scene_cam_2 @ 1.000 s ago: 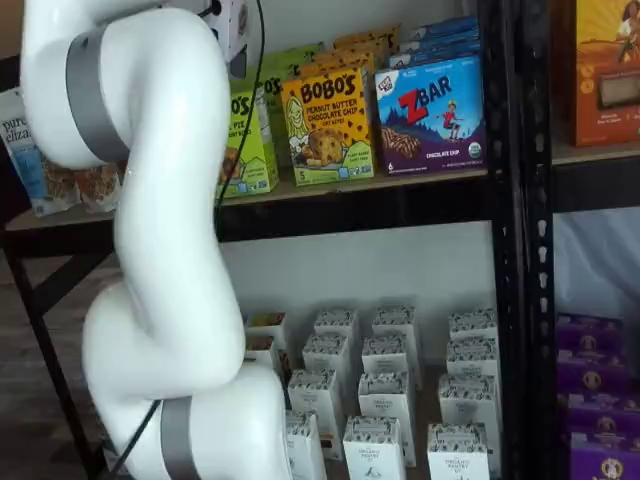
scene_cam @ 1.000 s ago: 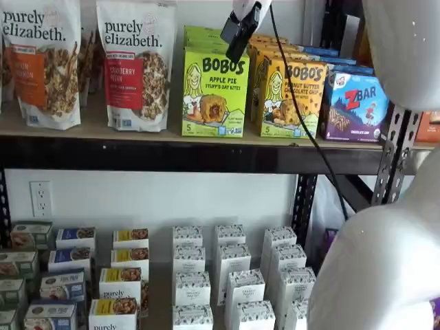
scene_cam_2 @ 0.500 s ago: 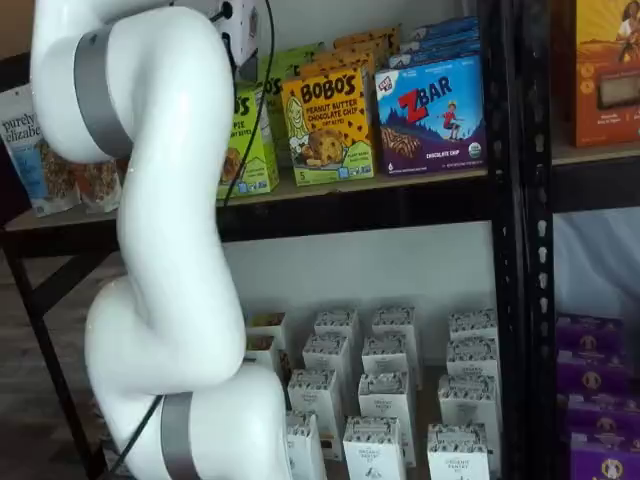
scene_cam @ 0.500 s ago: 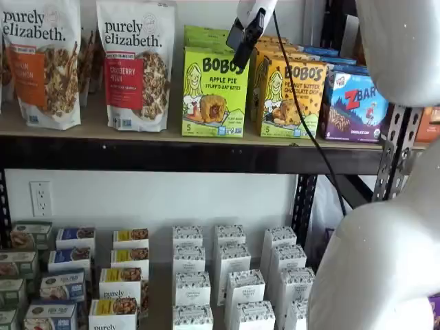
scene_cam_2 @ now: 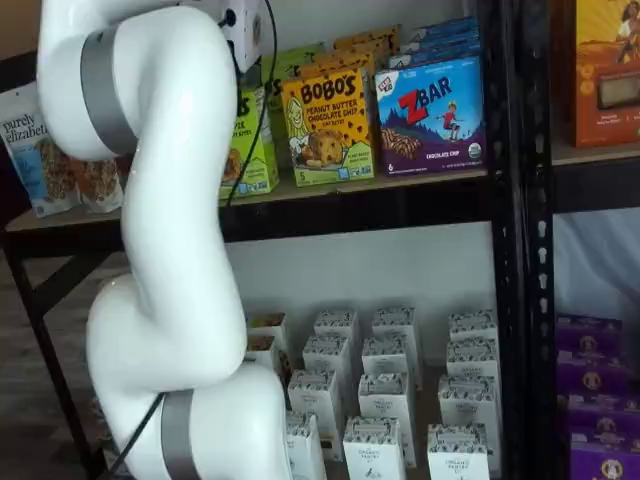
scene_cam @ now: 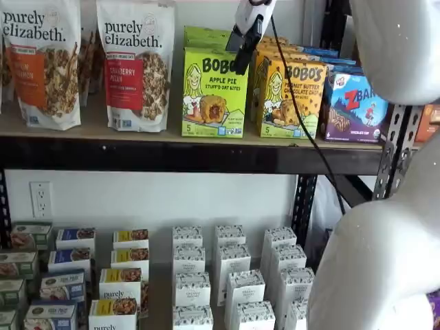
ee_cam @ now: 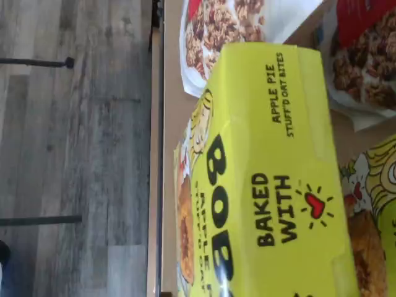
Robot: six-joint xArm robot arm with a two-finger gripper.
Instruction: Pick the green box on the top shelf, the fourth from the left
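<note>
The green box (scene_cam: 214,93) stands upright on the top shelf (scene_cam: 89,130), lime-green with black "BOBO'S" lettering, between a granola bag and the yellow-orange Bobo's box. In a shelf view (scene_cam_2: 255,140) the arm hides most of it. In the wrist view the green box (ee_cam: 266,185) fills the picture, showing "Apple Pie Stuff'd Oat Bites" and "Baked with". My gripper (scene_cam: 243,47) hangs from the view's upper edge in front of the box's upper right corner. Its black fingers show side-on with no gap visible and no box between them.
Purely Elizabeth granola bags (scene_cam: 134,65) stand left of the green box. The yellow-orange Bobo's box (scene_cam: 292,100) and a blue ZBar box (scene_cam: 354,106) stand to its right. Small white cartons (scene_cam: 230,275) fill the lower level. The black front beam (scene_cam: 172,157) runs below the boxes.
The gripper has shifted slightly right and in toward the green box's upper right corner. The white arm has shifted a little. The boxes have not moved.
</note>
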